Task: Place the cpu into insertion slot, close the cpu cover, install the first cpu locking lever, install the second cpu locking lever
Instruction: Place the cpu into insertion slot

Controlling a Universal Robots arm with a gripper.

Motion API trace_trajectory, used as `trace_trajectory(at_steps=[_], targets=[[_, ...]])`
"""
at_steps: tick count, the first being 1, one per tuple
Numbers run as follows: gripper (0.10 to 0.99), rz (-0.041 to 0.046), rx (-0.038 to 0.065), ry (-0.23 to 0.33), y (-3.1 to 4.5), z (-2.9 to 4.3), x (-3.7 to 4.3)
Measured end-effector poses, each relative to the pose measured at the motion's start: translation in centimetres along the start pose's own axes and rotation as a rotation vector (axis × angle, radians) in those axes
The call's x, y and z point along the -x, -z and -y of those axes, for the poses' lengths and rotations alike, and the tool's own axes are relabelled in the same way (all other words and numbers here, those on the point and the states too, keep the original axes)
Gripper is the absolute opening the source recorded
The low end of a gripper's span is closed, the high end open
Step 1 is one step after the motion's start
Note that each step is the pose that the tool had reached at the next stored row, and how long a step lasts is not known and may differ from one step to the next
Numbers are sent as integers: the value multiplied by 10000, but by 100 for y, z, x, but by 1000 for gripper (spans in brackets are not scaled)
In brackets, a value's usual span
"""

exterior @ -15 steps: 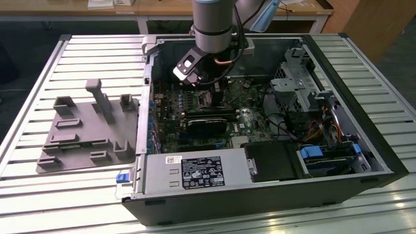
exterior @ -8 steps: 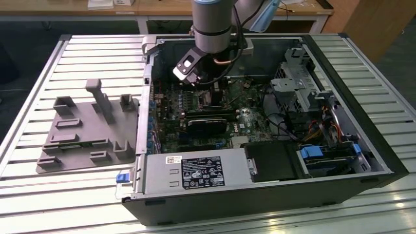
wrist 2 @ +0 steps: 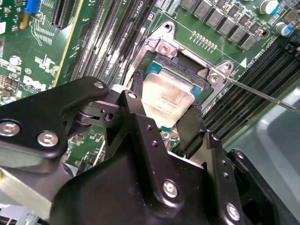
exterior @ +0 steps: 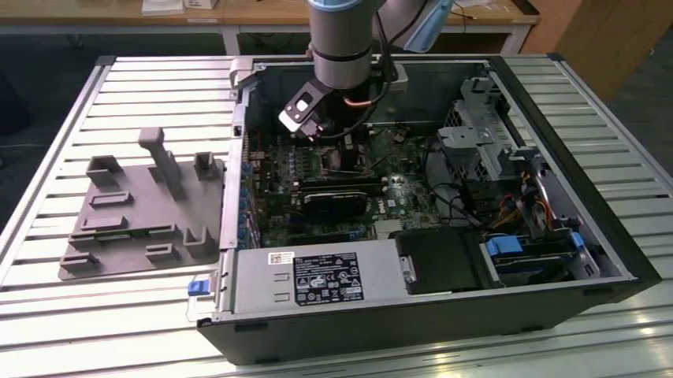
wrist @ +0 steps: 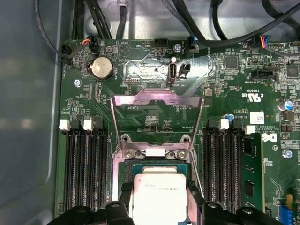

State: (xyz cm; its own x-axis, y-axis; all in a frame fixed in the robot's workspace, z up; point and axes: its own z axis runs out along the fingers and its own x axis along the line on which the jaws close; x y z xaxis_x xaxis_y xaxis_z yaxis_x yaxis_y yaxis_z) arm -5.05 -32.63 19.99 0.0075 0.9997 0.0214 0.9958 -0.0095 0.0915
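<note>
My gripper (exterior: 342, 150) reaches down into the open computer case over the motherboard. In both wrist views its two black fingers (wrist 2: 136, 89) press on opposite edges of the cpu (wrist 2: 166, 96), a silver-grey square chip. The cpu (wrist: 157, 192) sits over the insertion slot (wrist 2: 187, 65), whose silvery rim and dark contacts show around it. Whether the chip rests fully in the slot I cannot tell. The cpu cover (wrist: 157, 95), a silvery frame with a big window, stands swung up and open behind the slot. A thin metal locking lever (wrist 2: 262, 93) sticks out free beside the slot.
Black memory slots (wrist: 84, 168) flank the slot on both sides. A black card (exterior: 336, 201), cables and the drive cage (exterior: 484, 134) crowd the case. The power supply (exterior: 315, 279) lies at the front. A grey fixture plate (exterior: 137, 213) lies outside the case at the exterior view's left.
</note>
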Motion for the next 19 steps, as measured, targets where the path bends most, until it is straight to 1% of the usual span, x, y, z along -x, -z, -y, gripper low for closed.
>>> trace_trajectory(at_steps=[5,11,19], targets=[[537,-12,0,-1,-33,6,-2],[537,-16,1,-1,-38,7,-4],[537,-16,1,-1,-52,14,-36]])
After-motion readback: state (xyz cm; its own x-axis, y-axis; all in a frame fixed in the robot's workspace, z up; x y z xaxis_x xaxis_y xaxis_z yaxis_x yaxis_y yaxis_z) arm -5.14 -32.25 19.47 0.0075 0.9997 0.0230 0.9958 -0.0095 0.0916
